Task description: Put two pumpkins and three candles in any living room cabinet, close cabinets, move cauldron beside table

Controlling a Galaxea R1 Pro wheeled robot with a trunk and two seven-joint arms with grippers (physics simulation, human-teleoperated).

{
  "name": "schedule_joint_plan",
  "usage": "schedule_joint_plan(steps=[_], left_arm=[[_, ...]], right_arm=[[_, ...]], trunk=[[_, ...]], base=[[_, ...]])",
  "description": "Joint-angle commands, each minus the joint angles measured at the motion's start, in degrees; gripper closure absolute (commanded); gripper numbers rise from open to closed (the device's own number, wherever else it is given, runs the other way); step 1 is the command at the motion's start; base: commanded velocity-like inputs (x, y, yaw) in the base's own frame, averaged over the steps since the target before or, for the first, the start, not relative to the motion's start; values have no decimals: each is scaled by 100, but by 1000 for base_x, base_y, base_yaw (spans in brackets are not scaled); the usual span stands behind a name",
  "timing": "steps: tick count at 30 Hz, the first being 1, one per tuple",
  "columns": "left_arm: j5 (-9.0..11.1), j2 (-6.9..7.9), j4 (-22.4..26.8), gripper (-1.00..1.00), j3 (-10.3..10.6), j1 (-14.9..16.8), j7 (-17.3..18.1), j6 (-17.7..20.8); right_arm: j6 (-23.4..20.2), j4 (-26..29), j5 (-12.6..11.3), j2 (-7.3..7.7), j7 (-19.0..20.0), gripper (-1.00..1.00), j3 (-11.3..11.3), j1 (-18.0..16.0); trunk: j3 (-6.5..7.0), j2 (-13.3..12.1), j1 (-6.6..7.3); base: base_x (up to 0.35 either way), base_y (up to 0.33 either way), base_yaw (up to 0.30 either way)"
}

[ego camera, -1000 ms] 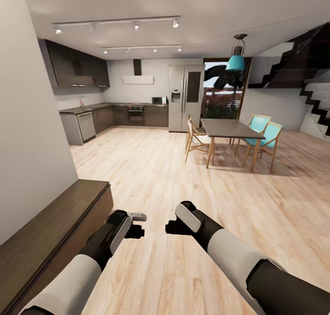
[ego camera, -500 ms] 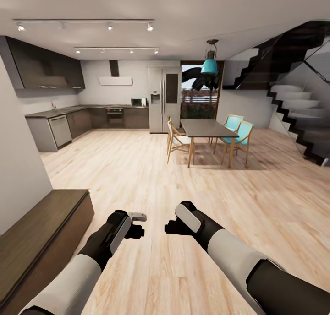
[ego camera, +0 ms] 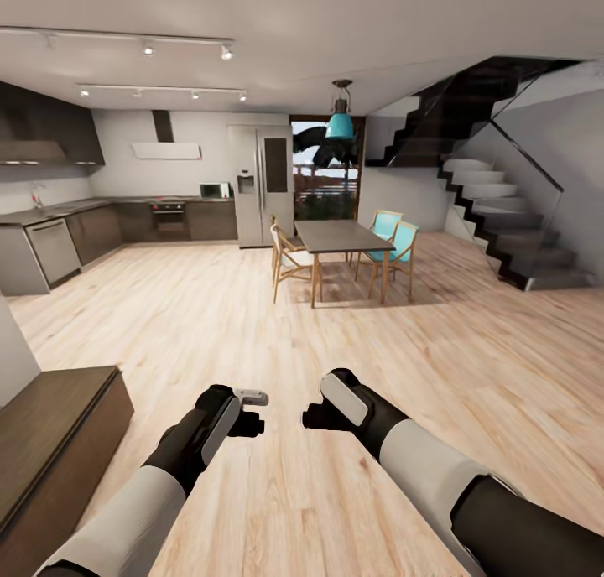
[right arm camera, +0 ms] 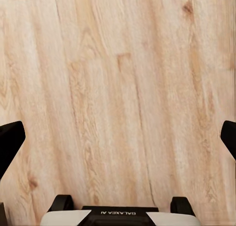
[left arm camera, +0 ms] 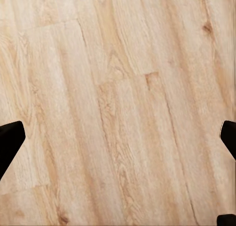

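Head view: we stand on a light wood plank floor point(ego camera: 252, 325) with visible grain and knots. The cabinet point(ego camera: 46, 443), a long low dark-brown wood unit with a flat top, sits at the lower left against a plain white wall point(ego camera: 13, 350); only its end portion shows, and we see nothing on its top. Ahead, a dark rectangular dining table point(ego camera: 340, 237) on wooden legs carries nothing we can make out; wooden chairs point(ego camera: 285, 258) stand on one side, turquoise-backed chairs point(ego camera: 394, 241) on the other. A turquoise pendant lamp point(ego camera: 340, 124) hangs above it. A steel refrigerator point(ego camera: 262, 184) stands beside grey kitchen cabinets point(ego camera: 50, 246). A dark staircase point(ego camera: 495, 216) with pale treads rises at the right. The left gripper point(ego camera: 252, 409) and right gripper point(ego camera: 315, 413) hang over the bare floor, near each other, holding nothing; from this angle we cannot tell the jaw spread.

Left wrist view: both black fingertips point(left arm camera: 10, 140) sit at opposite edges of the picture, so the jaws are spread wide, with only floor planks between them.

Right wrist view: black fingertips point(right arm camera: 11, 137) likewise stand far apart, the jaws spread wide, with nothing between them, above the planks.
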State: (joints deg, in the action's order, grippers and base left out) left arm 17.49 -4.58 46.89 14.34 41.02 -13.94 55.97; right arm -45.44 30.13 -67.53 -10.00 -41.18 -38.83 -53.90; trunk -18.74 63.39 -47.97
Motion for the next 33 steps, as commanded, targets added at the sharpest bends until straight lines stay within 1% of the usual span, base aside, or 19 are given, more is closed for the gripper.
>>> schedule_joint_plan(steps=[1, 33], left_arm=[[62, 3, 8, -100, 12, 3, -57, 19], [62, 1, 4, -100, 14, 3, -56, 19]], right_arm=[[-2, 1, -50, 0, -48, -100, -27, -10], [0, 1, -50, 0, -48, -100, -25, -9]], trunk=[[13, -37, 22], [651, -1320, 725]], base=[[0, 0, -290], [0, 0, -290]])
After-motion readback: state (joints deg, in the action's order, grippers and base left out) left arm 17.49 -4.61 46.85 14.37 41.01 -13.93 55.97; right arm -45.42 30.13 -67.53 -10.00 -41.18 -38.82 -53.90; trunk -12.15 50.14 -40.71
